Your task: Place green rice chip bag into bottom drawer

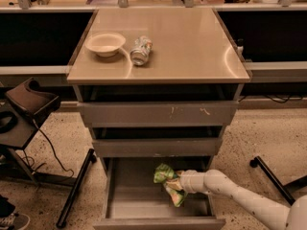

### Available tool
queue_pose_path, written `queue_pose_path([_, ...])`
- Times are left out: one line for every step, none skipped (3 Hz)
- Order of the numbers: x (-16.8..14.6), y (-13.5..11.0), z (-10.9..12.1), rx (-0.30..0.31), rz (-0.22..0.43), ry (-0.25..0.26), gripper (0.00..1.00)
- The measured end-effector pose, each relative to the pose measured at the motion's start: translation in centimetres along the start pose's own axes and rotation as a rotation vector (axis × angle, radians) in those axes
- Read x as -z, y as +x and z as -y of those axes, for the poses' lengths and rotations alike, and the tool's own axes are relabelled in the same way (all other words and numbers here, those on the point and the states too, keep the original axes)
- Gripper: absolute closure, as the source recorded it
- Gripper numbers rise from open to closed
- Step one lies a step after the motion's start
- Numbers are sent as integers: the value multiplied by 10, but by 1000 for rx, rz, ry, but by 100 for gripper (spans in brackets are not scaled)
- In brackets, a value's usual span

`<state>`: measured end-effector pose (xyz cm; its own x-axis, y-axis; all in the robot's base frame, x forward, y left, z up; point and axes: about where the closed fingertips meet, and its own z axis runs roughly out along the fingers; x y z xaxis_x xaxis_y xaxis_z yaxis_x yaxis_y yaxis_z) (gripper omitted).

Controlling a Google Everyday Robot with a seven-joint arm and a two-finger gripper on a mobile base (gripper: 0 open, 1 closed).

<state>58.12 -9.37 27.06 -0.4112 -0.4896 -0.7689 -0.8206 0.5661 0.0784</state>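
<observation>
Holding green rice chip bag (166, 175) pinched in the closed tool (179, 182), inside the open bottom drawer (128, 196) toward its right wall; the grip probably lets it lower in gently.

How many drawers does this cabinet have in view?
3: the top drawer under the tabletop, the middle drawer below it, and the bottom drawer pulled out, where the tool holds the green rice chip bag.
</observation>
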Motion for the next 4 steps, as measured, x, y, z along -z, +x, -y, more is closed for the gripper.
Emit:
queue_pose_path([-18,27,14,-22,29,45,100])
queue_pose_path([-28,46,20,1,28,60,100])
queue_pose_path([-38,59,21,36,3,35,100])
queue_pose_path([-46,68,19,62,-20,-1,100])
